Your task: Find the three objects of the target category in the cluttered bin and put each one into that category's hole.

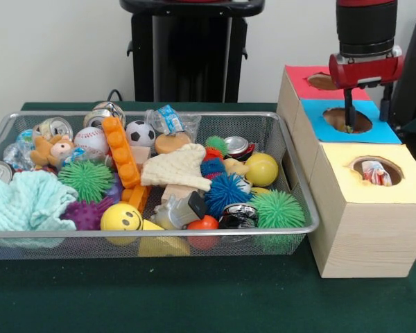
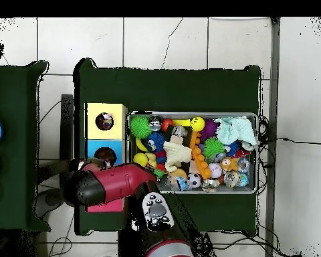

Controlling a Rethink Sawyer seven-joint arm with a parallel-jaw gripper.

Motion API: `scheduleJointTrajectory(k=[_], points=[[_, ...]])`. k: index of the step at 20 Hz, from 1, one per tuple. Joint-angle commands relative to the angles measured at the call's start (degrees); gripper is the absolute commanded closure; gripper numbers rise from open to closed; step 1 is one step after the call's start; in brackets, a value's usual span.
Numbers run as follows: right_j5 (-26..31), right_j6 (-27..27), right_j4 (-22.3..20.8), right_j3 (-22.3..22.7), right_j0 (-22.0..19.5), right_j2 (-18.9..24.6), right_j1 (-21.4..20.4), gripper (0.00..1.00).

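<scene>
Nearest us, the wire-mesh bin [image 1: 152,236] brims with clutter, smiley ball [image 1: 120,217] at its front rim. One crumpled plastic piece [image 1: 376,173] lies in the yellow-topped box's hole [image 1: 378,170]; others show in the bin. The gripper [image 1: 367,116] hangs above the blue-topped box [image 1: 347,121], fingers apart, holding nothing. Looks like mid-search: next, back across to dig. The cream knitted cloth [image 1: 177,168] and teal towel [image 1: 24,201] may hide the rest.

No legible txt, labels or nos., cans [image 1: 237,146] in bin too blurry to read
</scene>
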Motion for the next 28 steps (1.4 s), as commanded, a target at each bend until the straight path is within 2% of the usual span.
scheduleJointTrajectory(k=[1, 5, 9, 14, 20, 22, 25, 28], points=[[-8.26, -0.35, -7.17, 0.72, -10.19, 6.04, 13.21, 0.00], [-3.99, -2.70, -9.38, 1.68, -14.92, 9.23, 11.96, 0.00], [-0.50, -2.99, -10.36, 2.22, -17.36, 11.27, 10.74, 0.00], [1.04, -2.49, -11.32, 2.80, -18.92, 12.69, 9.85, 0.00], [3.64, -3.42, -12.09, 4.82, -22.84, 16.09, 8.36, 0.00], [6.51, -3.82, -11.27, 6.46, -24.23, 17.57, 5.55, 0.00], [13.35, -4.40, -10.54, 8.01, -22.42, 15.38, -4.15, 0.00], [17.41, -4.32, -10.36, 8.72, -21.83, 14.16, -8.78, 0.00]])
